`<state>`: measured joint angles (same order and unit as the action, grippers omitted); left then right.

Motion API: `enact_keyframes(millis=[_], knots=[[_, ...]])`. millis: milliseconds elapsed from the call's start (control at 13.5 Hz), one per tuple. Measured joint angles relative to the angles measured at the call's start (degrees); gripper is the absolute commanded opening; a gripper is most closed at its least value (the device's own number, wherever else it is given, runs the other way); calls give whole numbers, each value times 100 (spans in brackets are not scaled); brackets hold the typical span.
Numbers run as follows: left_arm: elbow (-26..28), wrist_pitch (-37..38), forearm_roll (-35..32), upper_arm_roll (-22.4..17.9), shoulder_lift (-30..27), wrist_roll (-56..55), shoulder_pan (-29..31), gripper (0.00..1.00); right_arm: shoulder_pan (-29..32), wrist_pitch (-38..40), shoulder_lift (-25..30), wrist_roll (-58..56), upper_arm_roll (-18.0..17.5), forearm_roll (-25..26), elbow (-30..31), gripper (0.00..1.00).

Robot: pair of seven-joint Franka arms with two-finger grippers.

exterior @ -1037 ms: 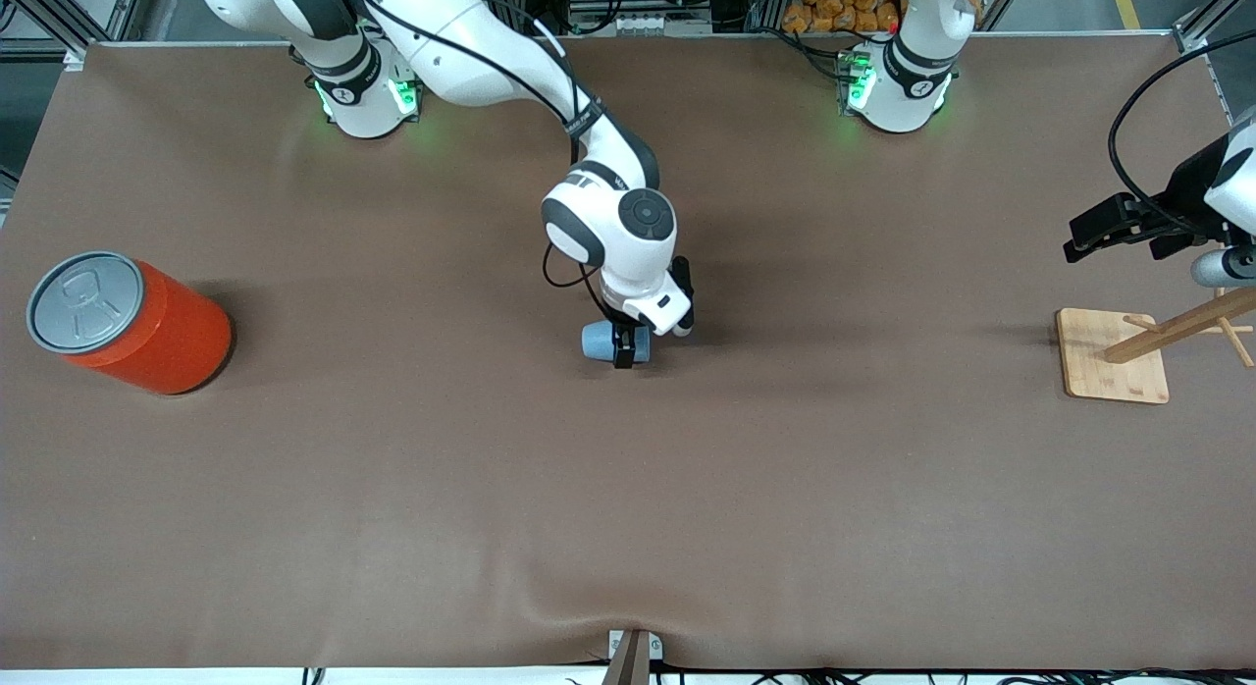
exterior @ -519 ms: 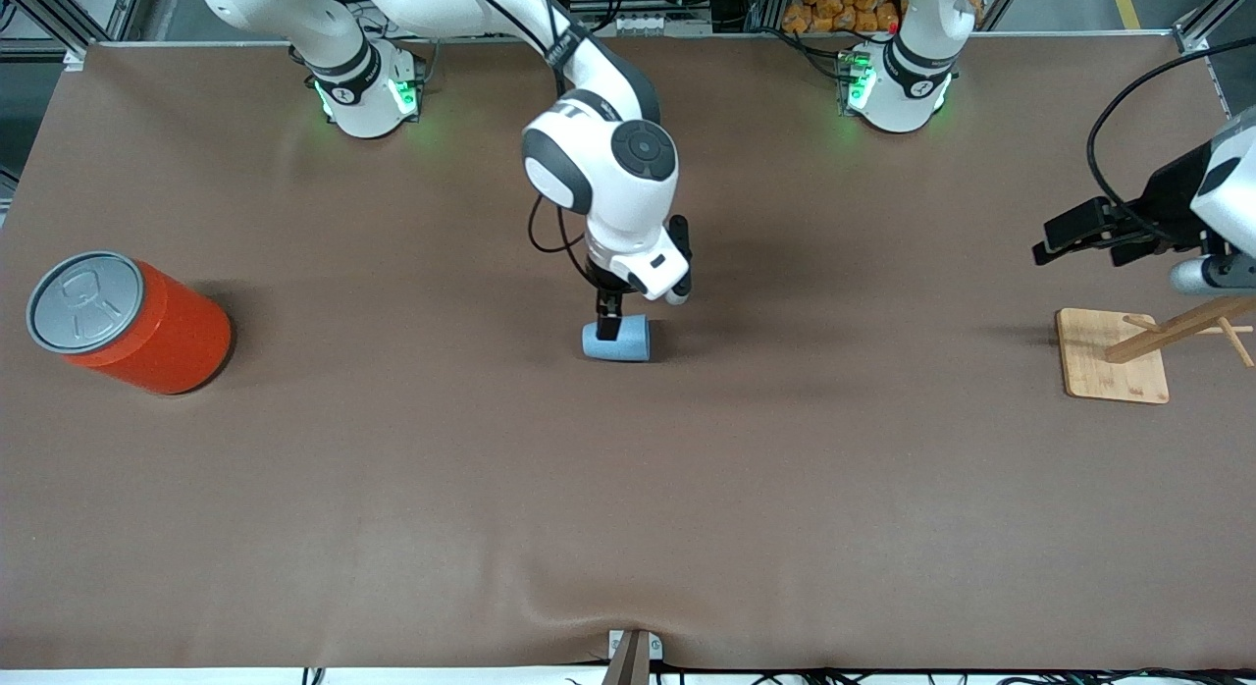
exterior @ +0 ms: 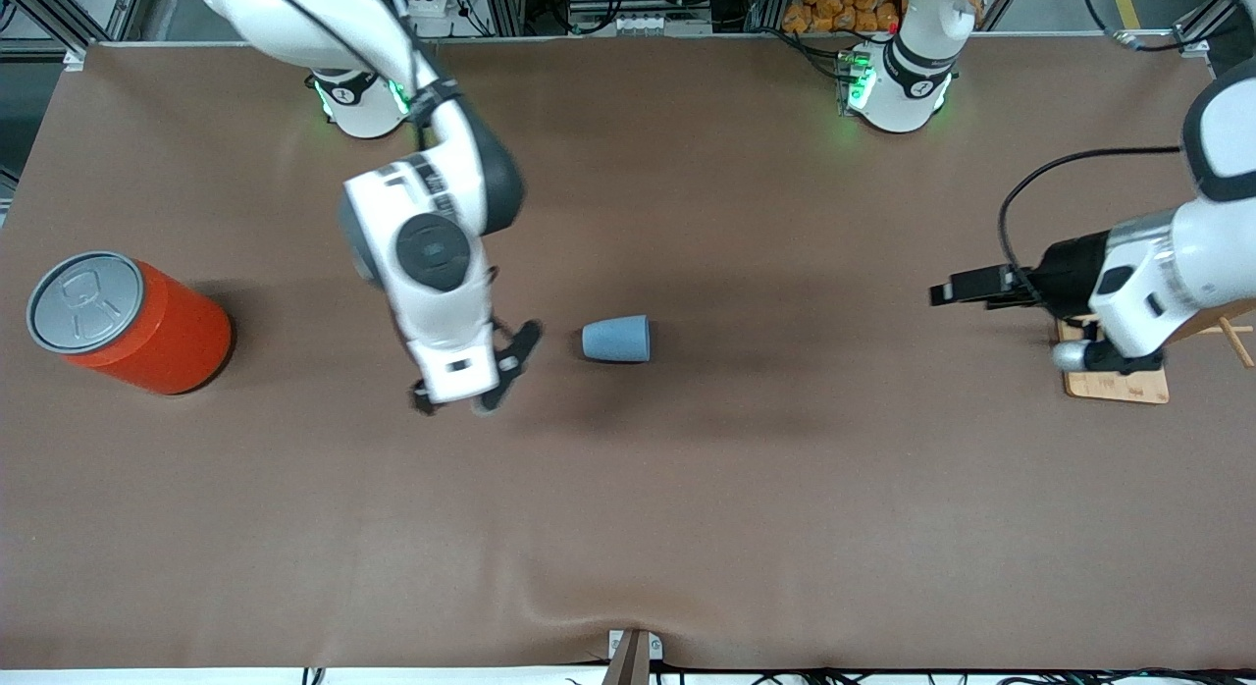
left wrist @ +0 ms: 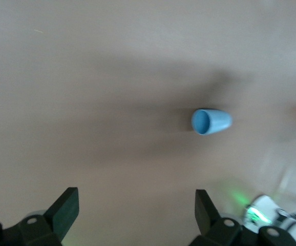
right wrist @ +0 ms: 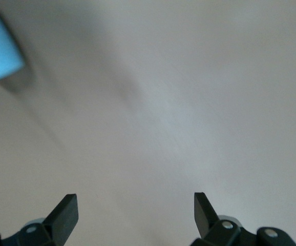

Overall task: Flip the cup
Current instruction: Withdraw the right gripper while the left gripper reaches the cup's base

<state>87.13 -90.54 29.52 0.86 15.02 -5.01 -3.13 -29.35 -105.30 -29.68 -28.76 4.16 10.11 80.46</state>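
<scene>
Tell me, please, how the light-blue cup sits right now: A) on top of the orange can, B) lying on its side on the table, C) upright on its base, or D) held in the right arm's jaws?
B: the cup lies on its side on the table, untouched, its open mouth showing sideways in the left wrist view.

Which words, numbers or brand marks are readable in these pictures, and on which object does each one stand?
None can be read.
The orange can: its grey lid shows only an embossed pull-tab shape, no letters.
The cup: plain, no print.
The wooden stand: no marking.
</scene>
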Motion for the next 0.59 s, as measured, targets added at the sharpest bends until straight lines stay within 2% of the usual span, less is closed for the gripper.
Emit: enact_keyframes(millis=[296,593], knots=[[25,-223,833,92,579,0,-316,100,621,391,344,946,65,1,37,100],[358,-770,1895,191,1018,212,-558,100,856,402,393,2035,366,1,129,100]])
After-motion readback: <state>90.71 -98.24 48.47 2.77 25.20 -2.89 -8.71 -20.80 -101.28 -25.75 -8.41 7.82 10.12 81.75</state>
